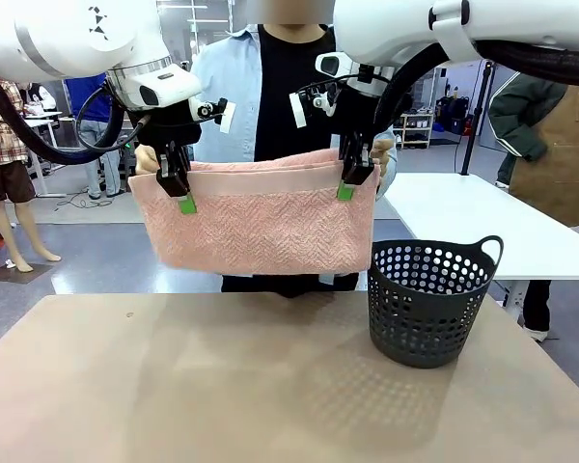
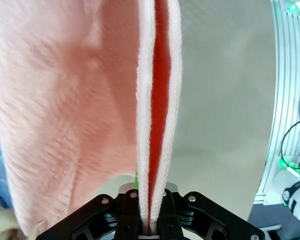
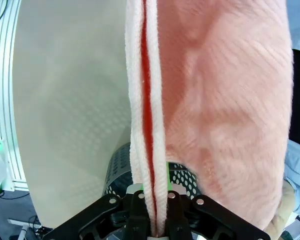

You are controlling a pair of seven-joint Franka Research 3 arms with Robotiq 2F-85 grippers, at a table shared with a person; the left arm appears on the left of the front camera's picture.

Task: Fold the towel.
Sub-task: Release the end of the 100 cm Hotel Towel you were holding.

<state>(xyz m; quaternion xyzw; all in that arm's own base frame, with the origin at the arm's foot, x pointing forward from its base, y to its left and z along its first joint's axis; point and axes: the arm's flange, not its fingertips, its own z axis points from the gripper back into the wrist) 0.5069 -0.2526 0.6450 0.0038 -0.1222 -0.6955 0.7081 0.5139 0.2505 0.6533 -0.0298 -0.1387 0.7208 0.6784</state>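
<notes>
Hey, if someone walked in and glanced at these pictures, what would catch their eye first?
The pink towel hangs in the air above the table, stretched between the two arms. The left gripper and the right gripper are each shut on its top edge, and a person stands right behind it. Next comes the dark grey basket, standing on the table's right side.
</notes>
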